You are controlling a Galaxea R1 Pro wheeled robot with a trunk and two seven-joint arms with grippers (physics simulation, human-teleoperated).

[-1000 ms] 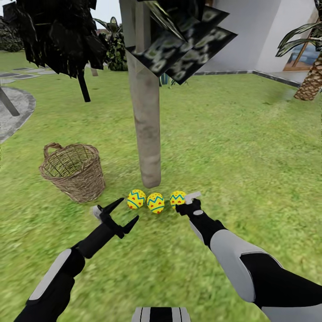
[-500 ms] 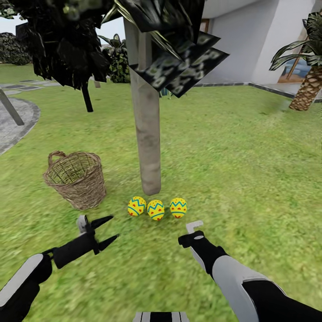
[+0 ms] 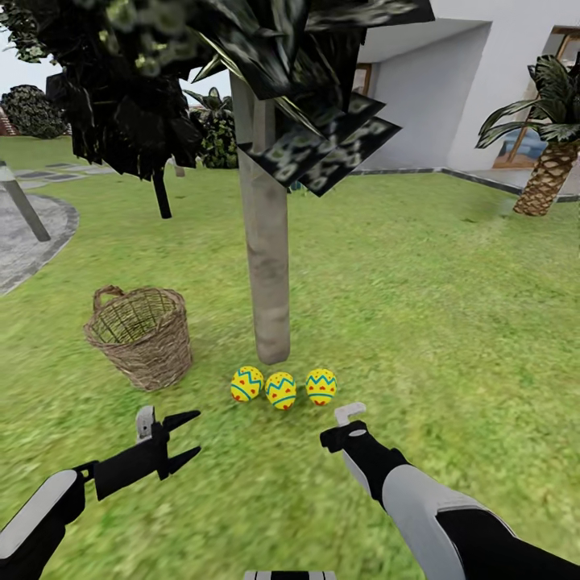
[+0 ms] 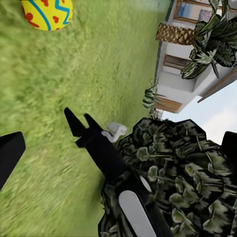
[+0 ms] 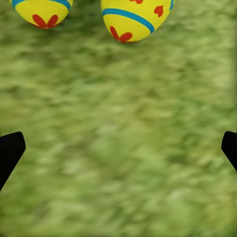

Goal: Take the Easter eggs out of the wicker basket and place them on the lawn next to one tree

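Three Easter eggs lie in a row on the lawn at the foot of the tree: the left egg, the middle egg and the right egg. The wicker basket stands upright left of the trunk, and I see only weave inside it. My left gripper hovers open over the grass below the basket. My right gripper is open just short of the right egg, holding nothing. The right wrist view shows two eggs ahead of the spread fingertips.
A grey stone patio with a post lies far left. A thin dark-trunked tree stands behind the basket, a palm at the far right, and a white house behind. Open grass stretches to the right.
The right gripper has drawn back from the right egg, now apart from it. The left arm has pulled back and to the left. The head view has tilted upward.
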